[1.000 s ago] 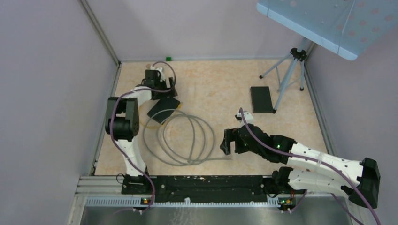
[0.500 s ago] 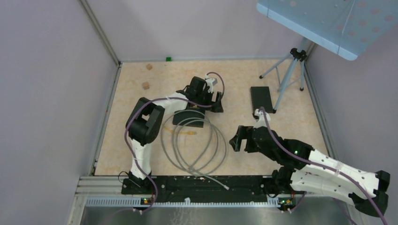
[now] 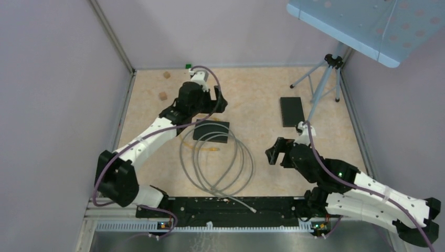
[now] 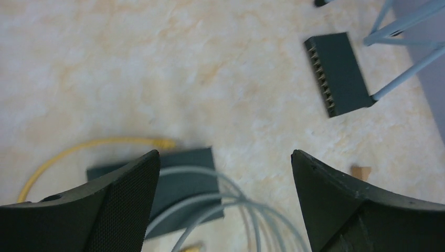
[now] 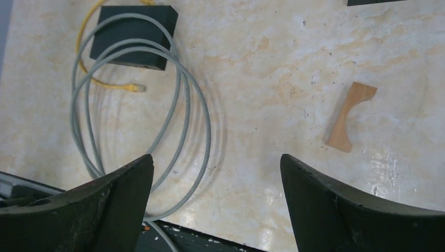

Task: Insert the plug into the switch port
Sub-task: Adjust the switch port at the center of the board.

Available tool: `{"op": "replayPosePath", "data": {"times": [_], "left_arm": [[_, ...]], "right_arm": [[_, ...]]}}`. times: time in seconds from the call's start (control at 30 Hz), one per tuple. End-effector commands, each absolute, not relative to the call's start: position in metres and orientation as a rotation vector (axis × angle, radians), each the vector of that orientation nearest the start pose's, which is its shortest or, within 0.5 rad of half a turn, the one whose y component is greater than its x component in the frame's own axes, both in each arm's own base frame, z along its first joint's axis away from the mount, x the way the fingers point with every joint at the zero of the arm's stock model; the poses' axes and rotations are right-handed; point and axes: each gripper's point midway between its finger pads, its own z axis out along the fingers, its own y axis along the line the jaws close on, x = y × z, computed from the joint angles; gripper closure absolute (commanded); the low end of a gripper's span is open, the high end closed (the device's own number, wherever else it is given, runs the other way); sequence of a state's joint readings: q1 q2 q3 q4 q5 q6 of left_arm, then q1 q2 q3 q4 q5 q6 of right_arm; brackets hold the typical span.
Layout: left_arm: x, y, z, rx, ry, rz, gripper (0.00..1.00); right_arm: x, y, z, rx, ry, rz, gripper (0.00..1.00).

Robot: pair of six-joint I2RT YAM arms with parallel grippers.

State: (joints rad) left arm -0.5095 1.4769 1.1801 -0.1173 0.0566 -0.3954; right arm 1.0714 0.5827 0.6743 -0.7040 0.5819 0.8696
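A black switch box lies mid-table, and the grey coiled cable overlaps its near edge. The cable's free end with the plug lies on the black rail at the near edge. A thin yellow cable with a plug lies inside the coil. A second black switch, with a row of ports, lies at the back right. My left gripper is open and empty, just beyond the box. My right gripper is open and empty, right of the coil.
Two small wooden blocks lie at the back left. A curved wooden piece lies under the right arm. A tripod stands at the back right beside the second switch. Walls close in the left, back and right.
The left arm has stretched out and its gripper has risen and hangs just beyond the box. The right gripper has shifted a little right and farther. The box and cable have stayed put.
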Motion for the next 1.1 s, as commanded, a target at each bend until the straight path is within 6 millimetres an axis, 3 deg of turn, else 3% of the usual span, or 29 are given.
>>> {"op": "replayPosePath", "data": {"times": [0.0,0.1,0.17,0.27,0.53,0.9,1.07], "left_arm": [[0.353,-0.182,0.172,-0.082,2.157,-0.449,0.01],[0.334,-0.146,0.153,-0.183,2.164,-0.423,0.01],[0.331,-0.118,0.145,-0.273,2.161,-0.457,0.01],[0.33,-0.098,0.139,-0.313,2.15,-0.514,0.01],[0.337,-0.108,0.128,-0.2,2.145,-0.578,0.01],[0.353,-0.114,0.102,-0.111,2.149,-0.584,0.01],[0.349,-0.122,0.08,-0.092,2.229,-0.626,0.01]], "right_arm": [[0.179,0.171,0.2,-0.008,2.098,0.456,0.1],[0.189,0.189,0.197,-0.093,2.145,0.387,0.1],[0.193,0.203,0.196,-0.137,2.162,0.404,0.1],[0.199,0.226,0.192,-0.17,2.196,0.506,0.1],[0.203,0.247,0.176,-0.209,2.279,0.616,0.1],[0.184,0.253,0.17,-0.275,2.288,0.74,0.1],[0.182,0.247,0.168,-0.294,2.292,0.712,0.11]]}}
